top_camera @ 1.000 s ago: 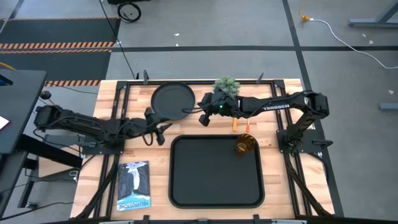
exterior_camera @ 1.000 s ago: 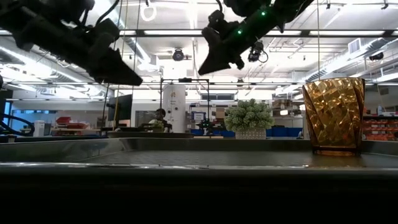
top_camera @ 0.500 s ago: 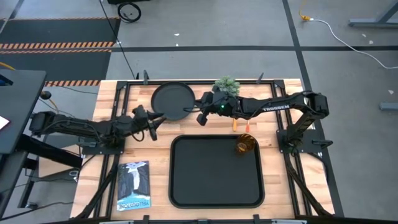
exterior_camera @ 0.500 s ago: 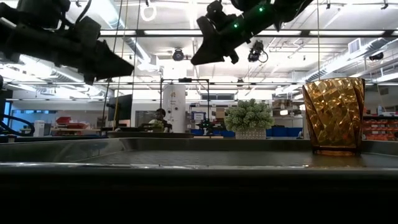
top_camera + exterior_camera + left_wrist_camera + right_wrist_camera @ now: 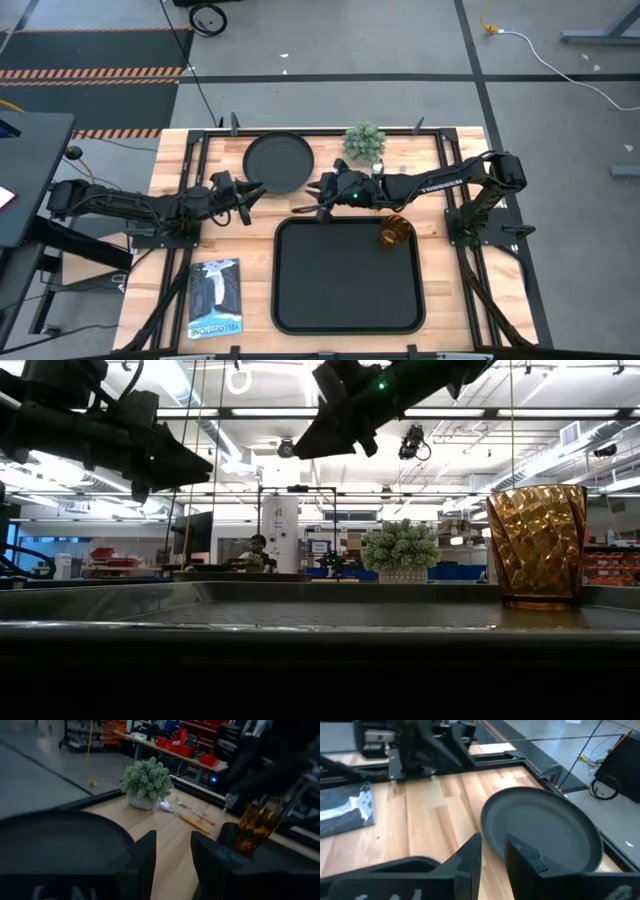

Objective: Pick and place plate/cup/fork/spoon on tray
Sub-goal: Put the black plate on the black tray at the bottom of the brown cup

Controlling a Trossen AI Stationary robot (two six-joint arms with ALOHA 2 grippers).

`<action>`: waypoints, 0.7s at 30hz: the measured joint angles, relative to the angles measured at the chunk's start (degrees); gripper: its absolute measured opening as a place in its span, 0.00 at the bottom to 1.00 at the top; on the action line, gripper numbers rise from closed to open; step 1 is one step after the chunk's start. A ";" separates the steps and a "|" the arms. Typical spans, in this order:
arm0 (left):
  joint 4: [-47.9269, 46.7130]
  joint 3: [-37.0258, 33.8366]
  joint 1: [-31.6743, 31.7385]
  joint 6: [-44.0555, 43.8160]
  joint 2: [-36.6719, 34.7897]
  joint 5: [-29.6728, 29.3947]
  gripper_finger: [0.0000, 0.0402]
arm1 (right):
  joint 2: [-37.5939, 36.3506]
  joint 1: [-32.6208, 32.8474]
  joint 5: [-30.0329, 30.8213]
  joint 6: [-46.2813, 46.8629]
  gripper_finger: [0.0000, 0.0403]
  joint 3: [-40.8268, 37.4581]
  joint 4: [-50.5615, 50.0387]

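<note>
The round black plate (image 5: pixel 278 162) lies on the wood at the far side, left of centre. The black tray (image 5: pixel 340 290) lies at the near middle, and the amber cup (image 5: pixel 393 233) stands upright in its far right corner. The spoon (image 5: pixel 167 806) and the fork (image 5: pixel 186 808) lie side by side on the wood near the plant; in the high view my right arm covers them. My left gripper (image 5: pixel 256 193) hovers open just near and left of the plate. My right gripper (image 5: pixel 300 207) hovers open between the plate and the tray's far edge. Both are empty.
A small green potted plant (image 5: pixel 364 140) stands at the far edge, right of the plate. A dark magazine (image 5: pixel 215 297) lies left of the tray. Black frame rails run along the table's edges. Bare wood shows between plate and tray.
My left gripper has drawn back toward the table's left and far side, away from the tray's far left corner, and then held still. My right gripper has moved from beside the plate's right rim toward the near edge and a little left, to the tray's far edge.
</note>
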 joint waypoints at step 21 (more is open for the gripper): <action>-8.74 0.09 4.31 -9.30 -0.22 -3.45 0.32 | -0.02 -3.62 -1.48 -9.99 0.24 -13.20 16.21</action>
